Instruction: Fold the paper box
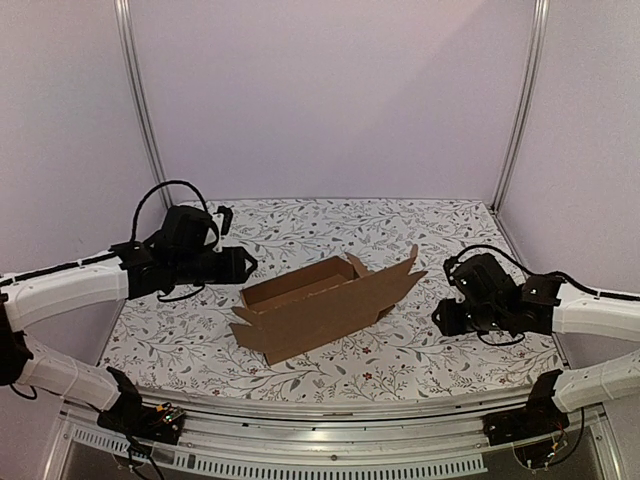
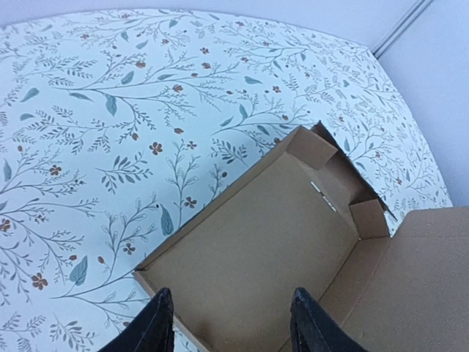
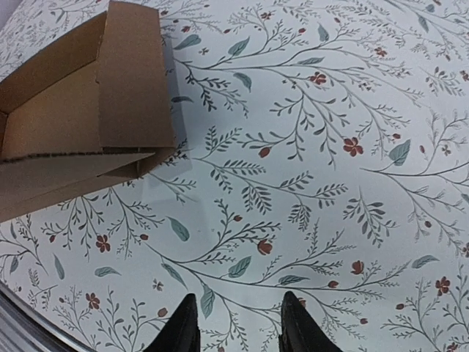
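Left gripper first: its two black fingers are spread wide with nothing between them. It's poised at the left end of the paper box. One finger sits over the end wall and the other over the brown inside floor. Whether either is touching the cardboard, I can't tell. From above, that left gripper sits right at the box's far-left corner.

Over to the right gripper: fingers parted there too, gripping nothing, with only the flowered table beneath them. The paper box is off to the upper left of that wrist view, clear of the fingers. In the overhead view the right gripper hangs near the box's right end, with a gap between them.

Now the paper box itself. It lies in the middle of the table, set at an angle with its right end farther back. It's half formed: an open tray with raised walls, and a long panel standing along the near side. Small end flaps are folded in at the right end.
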Controlling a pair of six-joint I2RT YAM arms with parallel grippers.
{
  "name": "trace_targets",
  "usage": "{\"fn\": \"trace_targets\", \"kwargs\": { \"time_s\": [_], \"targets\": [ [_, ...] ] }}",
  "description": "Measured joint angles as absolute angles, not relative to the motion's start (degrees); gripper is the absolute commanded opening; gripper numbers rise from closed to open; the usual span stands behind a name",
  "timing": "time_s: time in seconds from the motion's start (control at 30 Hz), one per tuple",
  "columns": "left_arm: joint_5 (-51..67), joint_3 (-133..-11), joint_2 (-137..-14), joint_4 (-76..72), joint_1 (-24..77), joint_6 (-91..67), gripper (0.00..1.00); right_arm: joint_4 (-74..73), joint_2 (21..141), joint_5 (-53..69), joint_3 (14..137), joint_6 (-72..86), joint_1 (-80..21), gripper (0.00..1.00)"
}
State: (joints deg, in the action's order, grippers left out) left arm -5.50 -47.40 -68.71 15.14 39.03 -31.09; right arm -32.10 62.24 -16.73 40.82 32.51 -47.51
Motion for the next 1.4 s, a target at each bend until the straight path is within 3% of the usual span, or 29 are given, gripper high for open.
{"fn": "trace_targets", "kwargs": {
  "time_s": [0.27, 0.43, 0.67, 0.93, 1.4],
  "targets": [
    [-6.42, -46.0, -79.61, 7.68, 32.38, -33.47, 0.4, -10.63, 70.89, -13.34, 30.55, 48.62, -54.26, 0.1],
    [-3.81, -44.34, -86.54, 1.54, 29.12, -34.59, 0.22, 4.38, 81.69, -14.66, 30.52, 56.55, -60.16, 0.0],
    [0.91, -41.82, -89.54, -2.48, 28.69, -35.14, 0.11, 20.67, 95.37, -16.69, 31.88, 64.4, -63.0, 0.0],
    [5.15, -38.44, -89.12, -6.57, 28.56, -34.98, 0.05, 27.79, 101.8, -19.73, 35.94, 66.63, -62.78, 0.0],
    [9.61, -24.84, -78.37, -6.42, 33.28, -39.16, 0.05, 30.04, 107.35, -14.06, 41.91, 59.33, -52.47, 0.0]
  ]
}}
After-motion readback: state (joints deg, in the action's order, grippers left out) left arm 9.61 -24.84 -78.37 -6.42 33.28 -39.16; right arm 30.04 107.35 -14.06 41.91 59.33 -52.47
